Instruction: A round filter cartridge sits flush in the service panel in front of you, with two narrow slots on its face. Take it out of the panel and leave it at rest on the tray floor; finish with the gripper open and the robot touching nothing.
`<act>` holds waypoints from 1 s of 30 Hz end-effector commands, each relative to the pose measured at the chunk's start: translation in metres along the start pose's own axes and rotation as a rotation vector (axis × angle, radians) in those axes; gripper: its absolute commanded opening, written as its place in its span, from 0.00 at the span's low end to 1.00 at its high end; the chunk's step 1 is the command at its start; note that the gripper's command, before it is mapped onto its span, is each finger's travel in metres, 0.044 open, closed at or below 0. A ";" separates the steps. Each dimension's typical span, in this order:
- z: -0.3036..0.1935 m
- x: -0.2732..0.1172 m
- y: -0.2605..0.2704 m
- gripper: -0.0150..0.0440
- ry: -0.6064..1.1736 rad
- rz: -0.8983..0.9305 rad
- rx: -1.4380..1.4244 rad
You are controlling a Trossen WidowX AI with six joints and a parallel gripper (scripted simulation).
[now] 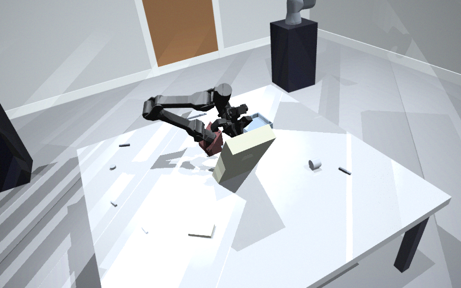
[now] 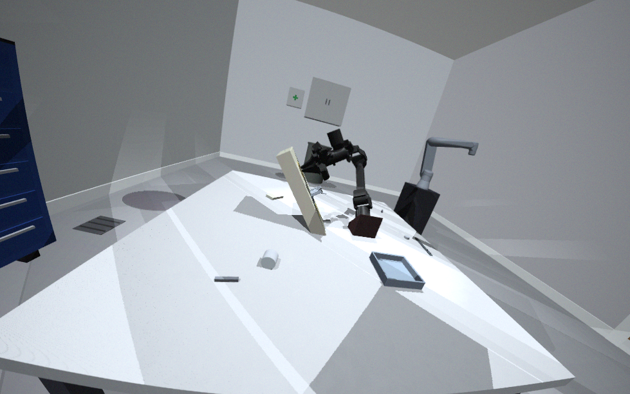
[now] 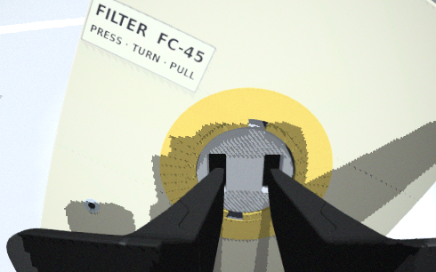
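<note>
Fingertips of the gripper [image 3: 245, 174] sit in the two narrow slots on the face of the filter cartridge [image 3: 246, 147], one dark finger [image 3: 198, 209] at lower centre-left of the wrist view and the other mirrored at lower centre-right. The jaws stand at a narrow partial spread, set to the slot spacing, and clamp nothing between them. The grey cartridge is seated in the cream service panel [image 3: 123, 133], ringed by a yellow collar [image 3: 247, 104] partly in shadow. A label [image 3: 149, 44] at the upper left of that view reads FILTER FC-45, PRESS · TURN · PULL.

In the exterior view the panel [image 2: 301, 190] stands tilted on the white table [image 2: 111, 303], with the arm [image 2: 358, 176] reaching to it from behind. The blue-grey tray [image 2: 396, 270] lies at centre right, well apart from the panel; its pale floor holds nothing visible. A small grey cylinder [image 2: 269, 258] and a dark bar [image 2: 226, 279] lie left of the tray.
</note>
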State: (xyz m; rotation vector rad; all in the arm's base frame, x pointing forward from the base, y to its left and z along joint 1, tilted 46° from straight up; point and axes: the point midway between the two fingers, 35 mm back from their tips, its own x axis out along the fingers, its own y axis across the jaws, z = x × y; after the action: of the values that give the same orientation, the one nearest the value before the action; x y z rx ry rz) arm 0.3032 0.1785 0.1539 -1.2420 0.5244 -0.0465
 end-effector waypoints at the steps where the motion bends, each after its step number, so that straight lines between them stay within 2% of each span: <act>1: 0.000 0.002 0.000 0.42 0.000 0.002 -0.002; 30: 0.000 0.014 0.000 0.42 0.000 0.001 -0.002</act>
State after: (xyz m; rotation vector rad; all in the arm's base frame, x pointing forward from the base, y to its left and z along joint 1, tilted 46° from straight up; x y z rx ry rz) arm 0.3129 0.1753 0.1499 -1.2446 0.5208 -0.0462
